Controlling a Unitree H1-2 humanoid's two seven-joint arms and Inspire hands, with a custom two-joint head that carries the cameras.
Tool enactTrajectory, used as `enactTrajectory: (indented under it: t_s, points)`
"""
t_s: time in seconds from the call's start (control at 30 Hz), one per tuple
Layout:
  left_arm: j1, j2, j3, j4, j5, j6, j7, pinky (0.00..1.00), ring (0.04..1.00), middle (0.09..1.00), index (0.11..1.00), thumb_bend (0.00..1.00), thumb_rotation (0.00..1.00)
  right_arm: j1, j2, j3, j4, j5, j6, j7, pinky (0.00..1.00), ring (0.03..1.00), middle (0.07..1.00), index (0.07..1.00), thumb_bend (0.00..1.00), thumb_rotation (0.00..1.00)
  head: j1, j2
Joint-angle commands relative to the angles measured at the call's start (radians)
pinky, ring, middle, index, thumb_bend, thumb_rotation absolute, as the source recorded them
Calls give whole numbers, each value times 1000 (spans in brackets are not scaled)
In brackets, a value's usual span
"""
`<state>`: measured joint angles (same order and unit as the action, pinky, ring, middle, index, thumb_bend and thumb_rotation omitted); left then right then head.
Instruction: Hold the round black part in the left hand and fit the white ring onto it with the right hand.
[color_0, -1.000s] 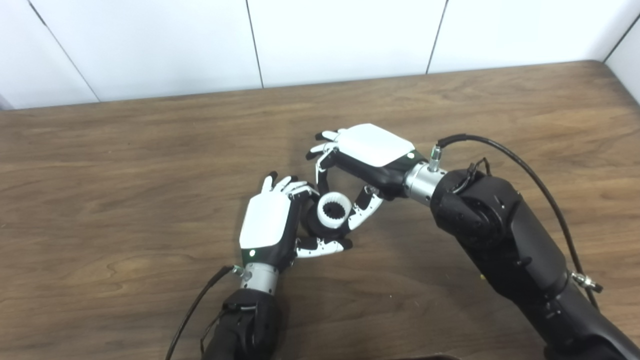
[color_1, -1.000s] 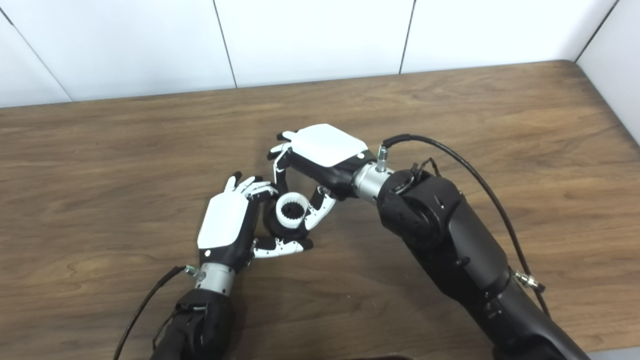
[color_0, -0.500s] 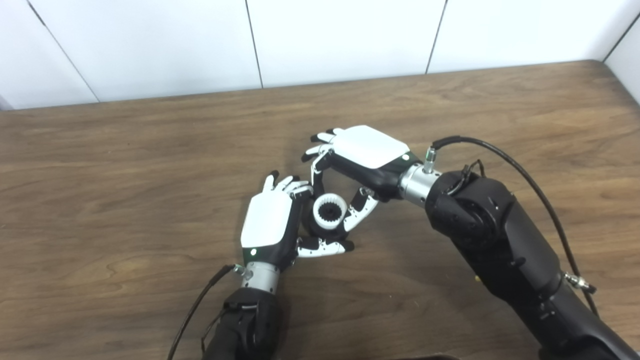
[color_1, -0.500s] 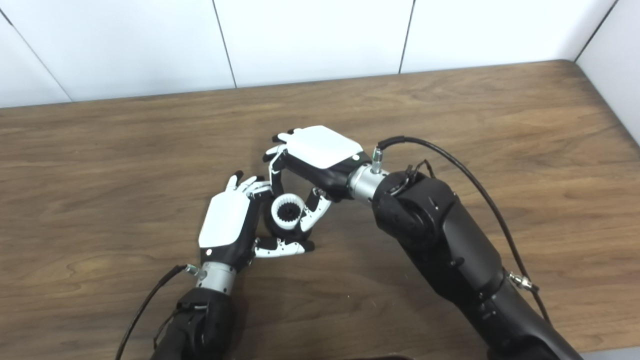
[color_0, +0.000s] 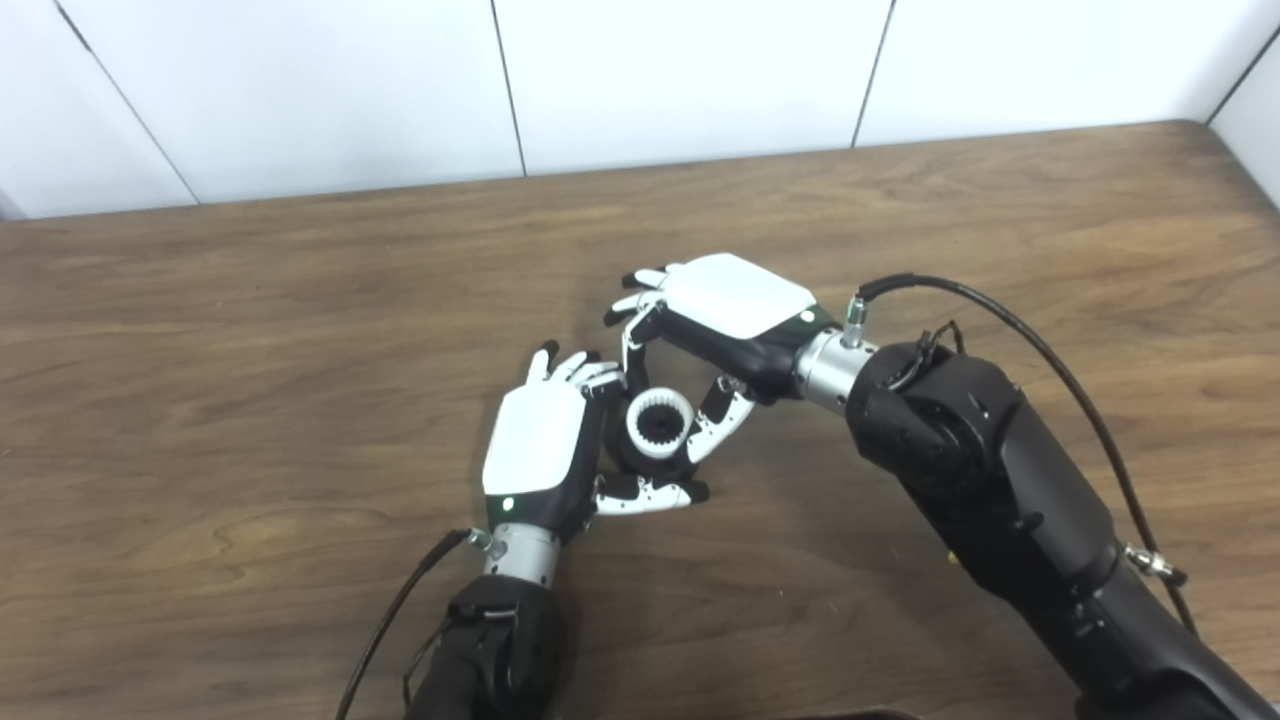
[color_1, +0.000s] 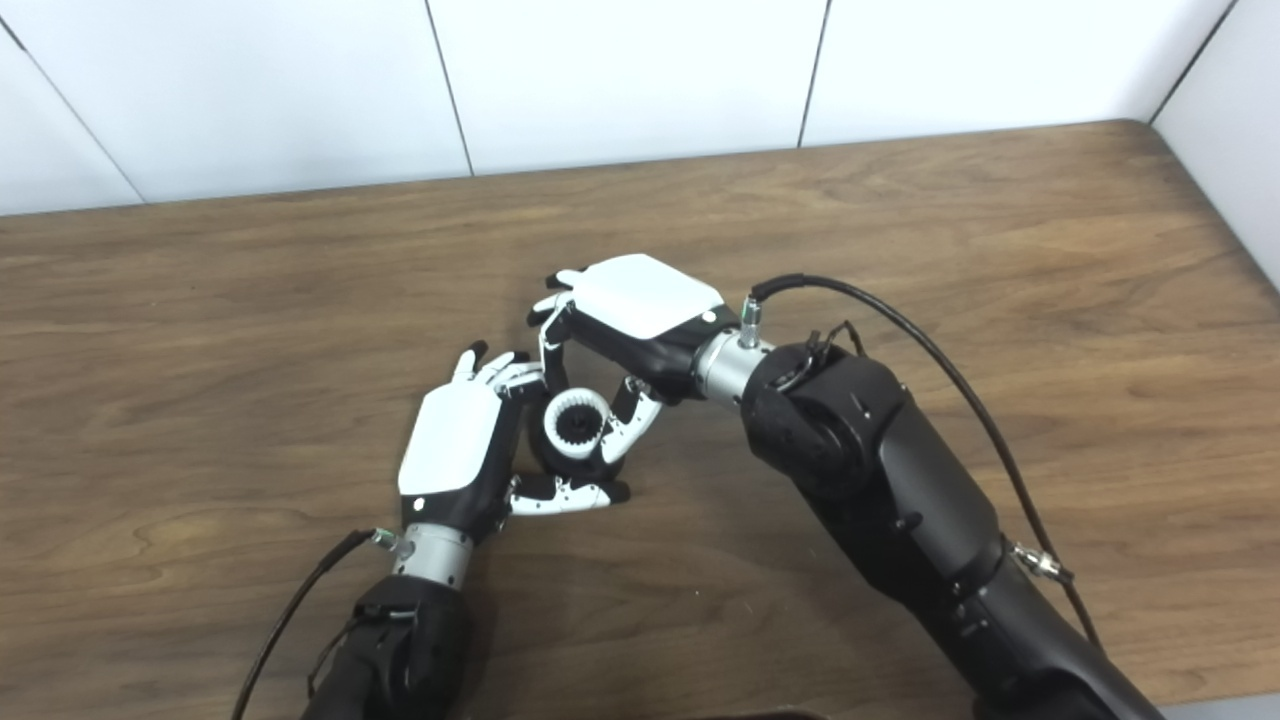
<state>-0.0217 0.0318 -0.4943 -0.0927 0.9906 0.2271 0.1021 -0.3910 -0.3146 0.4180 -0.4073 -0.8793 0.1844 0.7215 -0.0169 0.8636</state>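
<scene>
Between both hands: left hand (color_0: 540, 455) cups black part (color_0: 640, 462); right hand (color_0: 735, 310) pinches white ring (color_0: 659, 424) atop it. Risk: tilted ring jams; excess push twists part loose.

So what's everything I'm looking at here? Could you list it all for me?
white ring: one, white with teeth around its inner edge, sitting on top of the round black part, between the two hands.
round black part: one, black, mostly hidden under the ring, cupped by the left hand near the table's middle.
table: one, brown wood grain, filling most of the view.
wall: white panels with dark seams, behind the table.
left hand: one, white back with black and white fingers, wrapped around the black part.
right hand: one, same colours, its fingers and thumb pinching the ring from either side.
arms: two, black, each with a black cable.
</scene>
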Motion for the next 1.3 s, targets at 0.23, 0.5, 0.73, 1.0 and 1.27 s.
enactTrajectory:
  t_s: [0.23, 0.5, 0.73, 1.0, 1.27]
  points:
    - [7, -11, -12, 23, 4, 19, -29, 1000, 882, 769, 482, 525, 56, -22, -18, -31, -13, 7, -8, -11, 933, 954, 863, 485, 525, 136, -3, 0]
    - [7, -9, -11, 22, 1, 13, -26, 1000, 880, 768, 482, 525, 56, -15, -10, -37, -14, 21, -2, -14, 934, 960, 865, 486, 525, 135, -4, 1]
    - [3, -13, -13, 22, 3, 22, -35, 1000, 880, 770, 483, 525, 56, -14, -13, -30, -18, 23, -5, -6, 939, 966, 866, 492, 525, 144, -12, 2]
    - [-5, -22, -14, 39, 4, 18, -18, 1000, 877, 767, 482, 525, 55, -15, -12, -29, -20, 24, -3, -2, 945, 966, 866, 493, 525, 148, -9, -2]
    - [-11, -26, -13, 40, 5, 21, -21, 1000, 876, 767, 482, 525, 56, -21, -8, -28, -18, 23, -2, -4, 940, 958, 860, 556, 709, 185, -9, -3]
